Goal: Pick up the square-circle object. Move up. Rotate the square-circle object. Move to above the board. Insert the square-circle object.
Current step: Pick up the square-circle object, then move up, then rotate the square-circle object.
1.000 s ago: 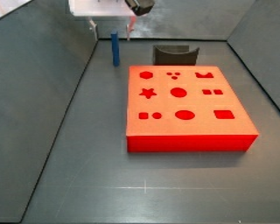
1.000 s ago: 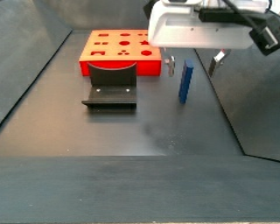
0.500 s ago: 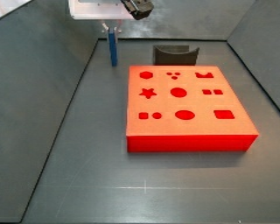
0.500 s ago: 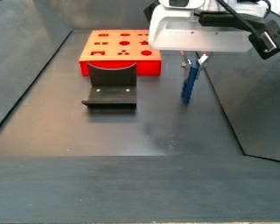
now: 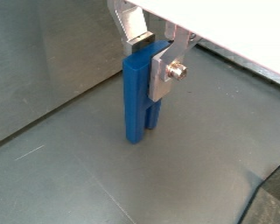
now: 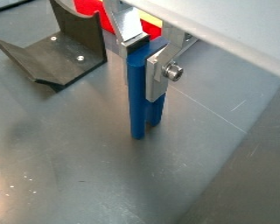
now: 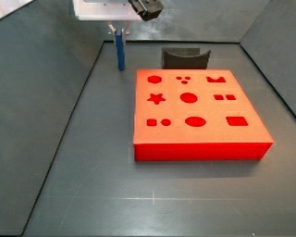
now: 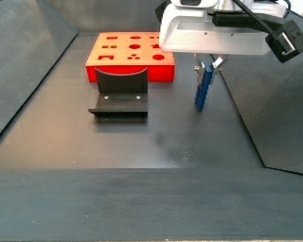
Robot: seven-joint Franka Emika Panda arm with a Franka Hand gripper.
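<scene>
The board, a flat red-orange block with darker shape cutouts, fills the centre of a side view; the dark fixture stands just beside it. At upper left, the gripper is clenched on the square-circle object, a slim, smooth blue peg standing upright, well apart from the board, silver fingers flat against its sides.

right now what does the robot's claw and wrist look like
The claw has two flat silver metal finger plates, one fastened by a round screw. Its body is a boxy white housing. In a side view, a black camera block sits on that housing, with black cables looping above it.
</scene>
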